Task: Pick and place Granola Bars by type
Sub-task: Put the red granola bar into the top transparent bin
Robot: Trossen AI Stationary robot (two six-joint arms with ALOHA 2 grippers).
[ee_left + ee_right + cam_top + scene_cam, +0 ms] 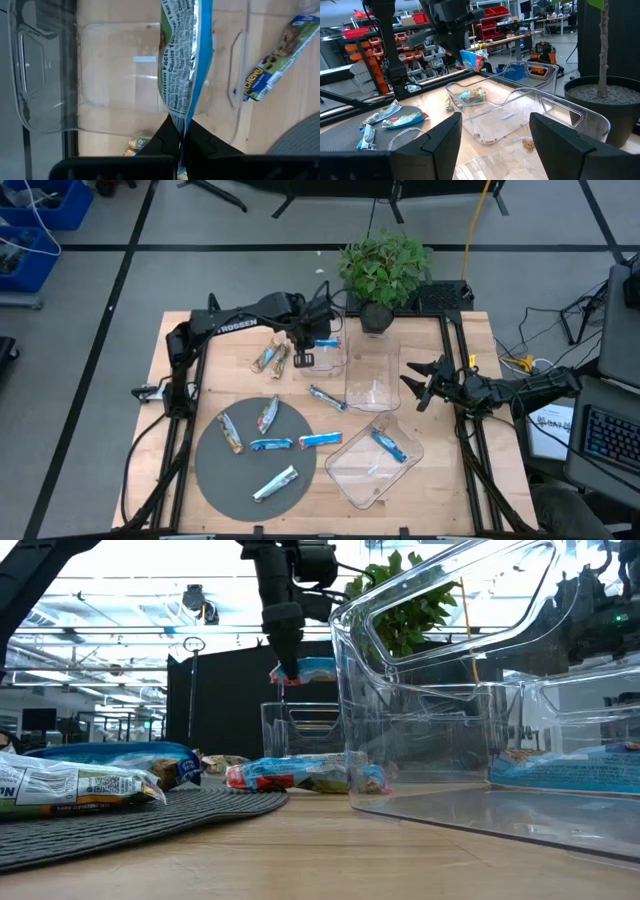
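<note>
The left gripper (318, 340) hangs over the far clear bin (322, 358), its fingers pinching a blue bar (182, 65). Next it should drop the bar inside. The right gripper (418, 387) waits beside the bins, fingers wide.

My left gripper (288, 668) pinches a blue-wrapped granola bar (312, 670) above a small clear bin (300, 730). More bars (300, 774) lie on the wooden table (300, 850), others (70, 785) on the grey mat (150, 815), left.
</note>
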